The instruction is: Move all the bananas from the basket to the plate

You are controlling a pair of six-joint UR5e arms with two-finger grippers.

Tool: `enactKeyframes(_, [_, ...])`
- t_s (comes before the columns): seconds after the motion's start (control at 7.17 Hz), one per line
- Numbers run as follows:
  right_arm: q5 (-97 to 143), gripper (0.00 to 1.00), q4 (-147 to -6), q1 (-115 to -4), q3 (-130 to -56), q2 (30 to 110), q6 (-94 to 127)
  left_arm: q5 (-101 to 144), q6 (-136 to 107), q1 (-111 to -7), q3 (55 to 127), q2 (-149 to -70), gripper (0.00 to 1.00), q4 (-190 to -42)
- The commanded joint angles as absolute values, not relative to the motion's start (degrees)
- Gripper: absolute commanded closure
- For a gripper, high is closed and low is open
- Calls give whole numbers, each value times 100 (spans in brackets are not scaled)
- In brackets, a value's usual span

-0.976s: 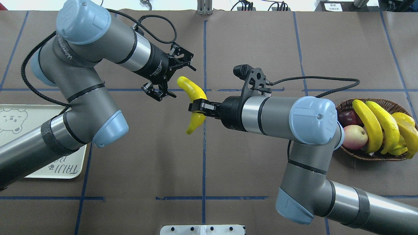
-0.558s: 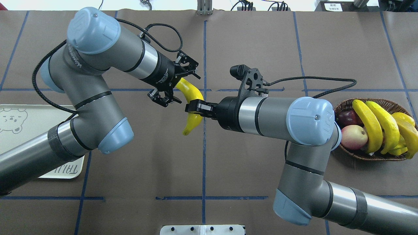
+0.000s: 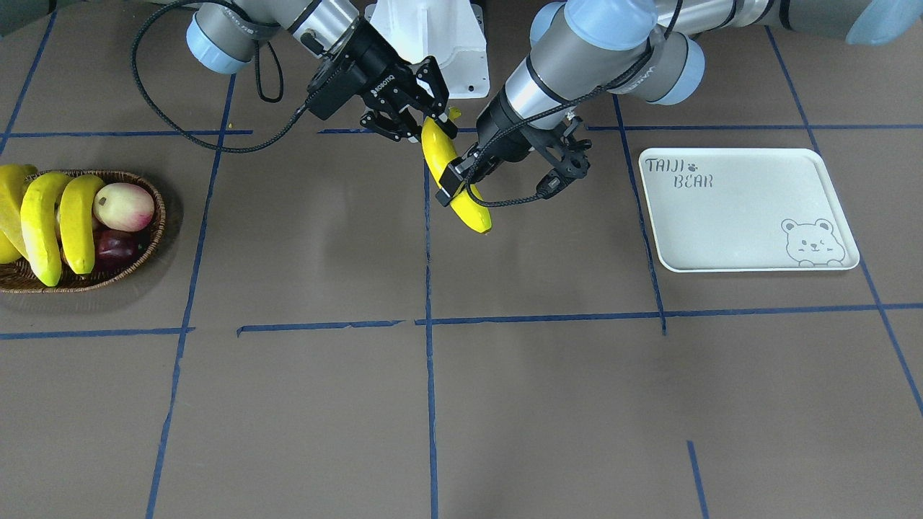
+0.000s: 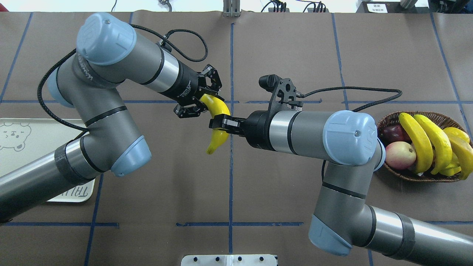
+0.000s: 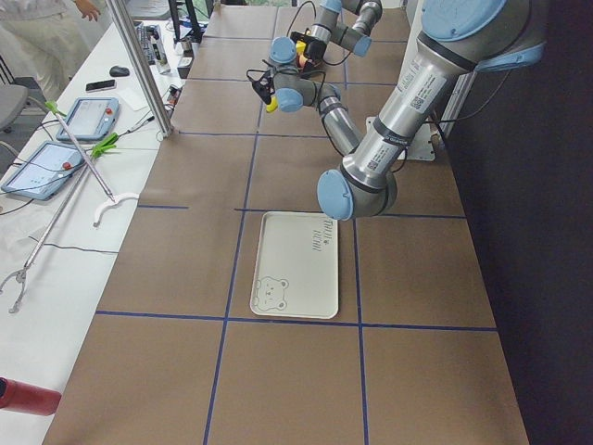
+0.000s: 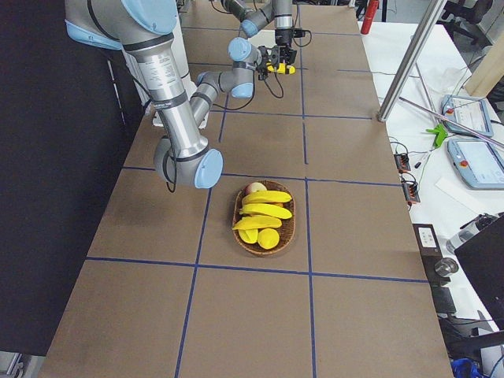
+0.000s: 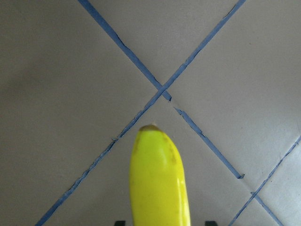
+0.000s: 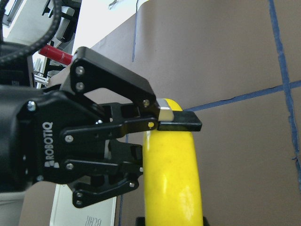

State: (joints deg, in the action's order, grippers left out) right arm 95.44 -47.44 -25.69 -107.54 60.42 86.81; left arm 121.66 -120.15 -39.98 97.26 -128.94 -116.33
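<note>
I am watching the held banana (image 4: 218,111) hanging in the air over the middle of the table (image 4: 166,192), near where the blue tape lines are crossing. The right claw (image 4: 218,125) is coming in from the 3 o'clock side in the overhead view and is gripping the banana around its middle, jaws clamped on the yellow skin. The left claw (image 4: 208,103) is reaching in from 10 o'clock and straddling the banana's 12 o'clock end. In the left wrist view its fingertips (image 7: 120,222) are showing on either side of the fruit with a sliver of gap, so I am reading its jaws as narrowed but not yet pressing. The banana's tip is poking out past them.

The basket (image 4: 388,122) is sitting at the 3 o'clock edge of the table, well apart from both claws. Three bananas (image 4: 417,144) are lying across it beside a pink apple (image 4: 401,155) and a dark red fruit (image 4: 391,133). The plate (image 3: 735,216) is lying at the 9 o'clock edge in the overhead view, with no fruit on it.
</note>
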Motion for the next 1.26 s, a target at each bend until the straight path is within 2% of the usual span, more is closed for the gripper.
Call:
enactKeyframes(0.0, [9571,0,-5312,-2566,-10949,6038,8666,12164,-12015,-4008,9721,-12867,100,-11663])
enactKeyframes(0.28, [10181,0,-5975,-2802,-11179,6029,8666,12164,-11988,-4017,9721,-12797,100,-11672])
enactKeyframes(0.7, [11932,0,-6511,-3811,-11206,6152,8666,12155,-11753,-4130,9729,-12447,100,-11654])
enactKeyframes(1.12, [12233,0,-7423,-4375,-11268,6537,8135,12217,-10656,-4499,9870,-11473,100,-11602])
